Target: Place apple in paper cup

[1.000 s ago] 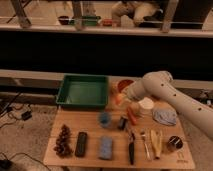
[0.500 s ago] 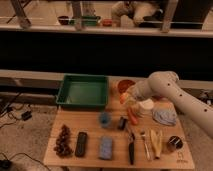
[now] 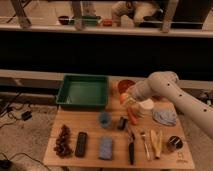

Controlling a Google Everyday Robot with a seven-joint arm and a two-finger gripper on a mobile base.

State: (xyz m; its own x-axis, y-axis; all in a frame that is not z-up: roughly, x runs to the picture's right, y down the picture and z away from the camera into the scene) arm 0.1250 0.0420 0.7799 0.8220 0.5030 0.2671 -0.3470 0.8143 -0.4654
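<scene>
The apple (image 3: 123, 98), small and yellow-orange, sits in my gripper (image 3: 125, 99) at the end of the white arm that reaches in from the right. The gripper is shut on it and holds it above the table, just in front of the orange bowl (image 3: 126, 84). The paper cup (image 3: 146, 106), short and white, stands on the table right of the gripper, partly under the arm's wrist. The apple is left of the cup, not over it.
A green tray (image 3: 83, 91) stands at the back left. A blue cup (image 3: 104, 119), a carrot-like thing (image 3: 132, 117), a pale blue-grey cloth (image 3: 164, 116), grapes (image 3: 63, 140), a sponge (image 3: 105, 148), a knife (image 3: 131, 149), a banana (image 3: 157, 142) and a can (image 3: 174, 144) lie on the wooden table.
The gripper with the apple has moved a little to the right, closer to the paper cup. Nothing else has moved.
</scene>
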